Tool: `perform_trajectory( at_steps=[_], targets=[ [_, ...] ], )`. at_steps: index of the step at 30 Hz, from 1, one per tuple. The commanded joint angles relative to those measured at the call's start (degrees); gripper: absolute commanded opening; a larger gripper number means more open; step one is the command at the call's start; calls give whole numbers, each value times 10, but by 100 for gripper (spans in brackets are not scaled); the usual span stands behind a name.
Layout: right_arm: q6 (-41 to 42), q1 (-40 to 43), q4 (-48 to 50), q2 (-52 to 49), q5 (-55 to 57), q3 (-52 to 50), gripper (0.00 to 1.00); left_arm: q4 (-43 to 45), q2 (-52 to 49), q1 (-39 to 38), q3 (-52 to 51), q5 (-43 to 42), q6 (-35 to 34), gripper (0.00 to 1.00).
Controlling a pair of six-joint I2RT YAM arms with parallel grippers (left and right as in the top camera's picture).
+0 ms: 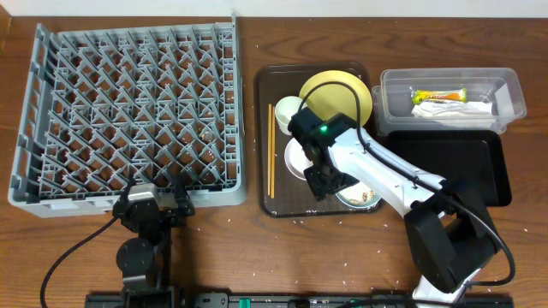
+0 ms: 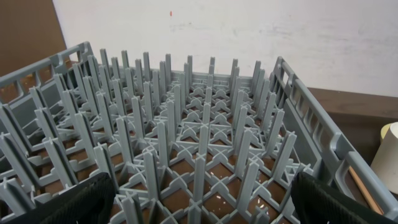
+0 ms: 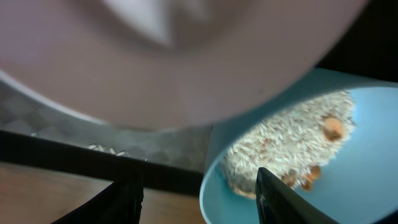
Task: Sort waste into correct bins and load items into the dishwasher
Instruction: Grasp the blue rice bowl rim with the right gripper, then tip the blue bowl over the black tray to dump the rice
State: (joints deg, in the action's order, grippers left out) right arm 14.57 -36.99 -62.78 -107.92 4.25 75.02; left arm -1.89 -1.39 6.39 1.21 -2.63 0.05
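The grey dish rack (image 1: 137, 111) fills the left of the table. My left gripper (image 1: 154, 201) is open and empty at its front edge, looking over the pegs (image 2: 186, 137). On the brown tray (image 1: 312, 210) are the yellow plate (image 1: 338, 94), white cup (image 1: 287, 109), white bowl (image 1: 295, 158), chopsticks (image 1: 271, 150) and light blue bowl (image 1: 360, 198). My right gripper (image 1: 324, 184) is open and low, its fingers (image 3: 199, 202) straddling the near rim of the blue bowl (image 3: 348, 162), which holds rice scraps (image 3: 280, 137). The white bowl (image 3: 186, 56) is blurred above.
The clear tub (image 1: 505, 90) at the back right holds the yellow-green wrapper (image 1: 438, 96) and white napkin (image 1: 454, 109). The black tray (image 1: 462, 167) lies in front of it. Loose rice grains lie on the brown tray (image 3: 102, 148).
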Motion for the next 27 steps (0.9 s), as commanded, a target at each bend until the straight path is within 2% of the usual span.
perform_trajectory(
  at_steps=[1, 2, 5, 9, 18, 24, 27],
  targets=[
    [11, -2, 36, 0, 15, -30, 50, -20, 3, 3, -10, 7, 6, 91],
    [11, -2, 45, 0, 15, -38, 48, -20, 3, 3, -10, 7, 6, 92],
    [11, -2, 85, 0, 15, -73, 32, -20, 3, 3, -10, 7, 6, 92],
    [11, -2, 96, 0, 16, -81, 2, -19, 3, 3, -10, 8, 6, 92],
    [10, -2, 67, 26, 15, -62, 1, -20, 3, 3, -10, 7, 6, 92],
    [-18, 27, 37, 132, -22, -13, 2, -20, 3, 3, -10, 7, 6, 92],
    [-33, 89, 34, 199, -65, -13, 1, -20, 3, 3, -10, 8, 6, 91]
  ],
)
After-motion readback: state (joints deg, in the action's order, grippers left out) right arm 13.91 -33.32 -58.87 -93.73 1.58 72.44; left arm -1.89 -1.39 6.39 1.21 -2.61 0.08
